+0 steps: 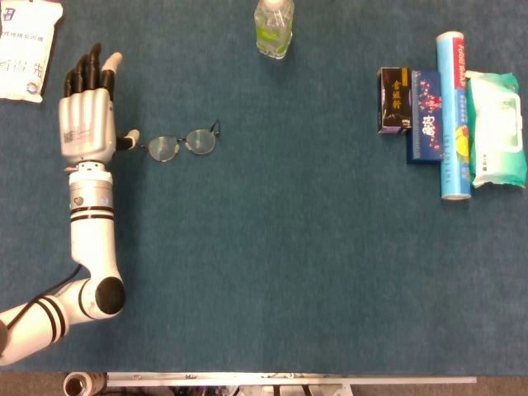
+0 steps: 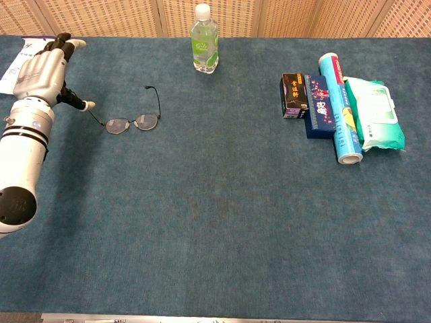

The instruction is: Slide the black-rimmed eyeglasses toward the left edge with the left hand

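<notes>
1. The left hand (image 1: 85, 115) is being held flat over the blue table (image 1: 272, 272), fingers extended and pointing toward the far edge, with nothing being gripped.
2. The thumb is being stuck out sideways, its tip lying right at the left end of the black-rimmed eyeglasses (image 1: 181, 143); actual contact cannot be told.
3. The eyeglasses are lying on the table just beside the hand, lenses side by side.
4. A clear bottle (image 1: 274, 26) with a green label is standing at the far edge.
5. A white packet (image 1: 26, 48) is lying in the far left corner.
6. On the right, a dark box (image 1: 394, 101), a blue box (image 1: 426, 117), a blue roll (image 1: 453, 115) and a green wipes pack (image 1: 496, 129) are lined up side by side.
</notes>
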Controlling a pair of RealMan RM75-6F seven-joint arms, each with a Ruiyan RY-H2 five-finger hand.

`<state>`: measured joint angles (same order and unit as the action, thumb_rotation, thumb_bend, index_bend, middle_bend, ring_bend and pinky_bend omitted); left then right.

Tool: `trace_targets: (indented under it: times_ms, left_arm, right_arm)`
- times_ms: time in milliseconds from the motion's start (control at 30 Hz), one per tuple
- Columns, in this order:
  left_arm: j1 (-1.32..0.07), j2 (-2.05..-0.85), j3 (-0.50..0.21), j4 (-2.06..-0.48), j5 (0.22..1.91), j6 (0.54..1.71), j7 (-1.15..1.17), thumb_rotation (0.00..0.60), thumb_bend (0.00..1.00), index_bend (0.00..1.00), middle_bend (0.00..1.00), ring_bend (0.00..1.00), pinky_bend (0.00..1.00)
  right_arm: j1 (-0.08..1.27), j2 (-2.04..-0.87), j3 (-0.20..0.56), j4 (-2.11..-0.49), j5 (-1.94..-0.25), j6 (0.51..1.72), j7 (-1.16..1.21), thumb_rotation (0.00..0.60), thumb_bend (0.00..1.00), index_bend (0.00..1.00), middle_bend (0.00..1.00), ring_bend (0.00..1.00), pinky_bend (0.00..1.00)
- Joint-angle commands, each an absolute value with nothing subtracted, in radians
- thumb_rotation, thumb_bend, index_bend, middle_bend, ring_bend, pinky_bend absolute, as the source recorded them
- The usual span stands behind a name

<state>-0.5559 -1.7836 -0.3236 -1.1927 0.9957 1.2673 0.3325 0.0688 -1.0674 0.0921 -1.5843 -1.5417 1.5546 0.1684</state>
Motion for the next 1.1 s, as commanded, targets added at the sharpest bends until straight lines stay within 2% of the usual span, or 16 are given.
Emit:
trace_targets:
  times_ms: [33,1100]
  left_arm:
    - [-0.550,-1.775,-0.321,-1.199,1.002,1.274,0.334,0.600,0.04,0.12,0.01,0.01,0.09]
    - [-0.463,-1.693,-0.287,-1.197,1.012,1.274,0.315,0.600,0.04,0.12,0.01,0.01,0.09]
  right_arm:
    - [0.069,-1.068,0.092,-1.585,-1.542,1.554,0.167,0.600,0.35,0.53,0.44,0.25,0.21]
    - [0.070,-1.070,0.091,-1.586,-1.541,1.551,0.162,0.600,0.35,0.53,0.44,0.25,0.21]
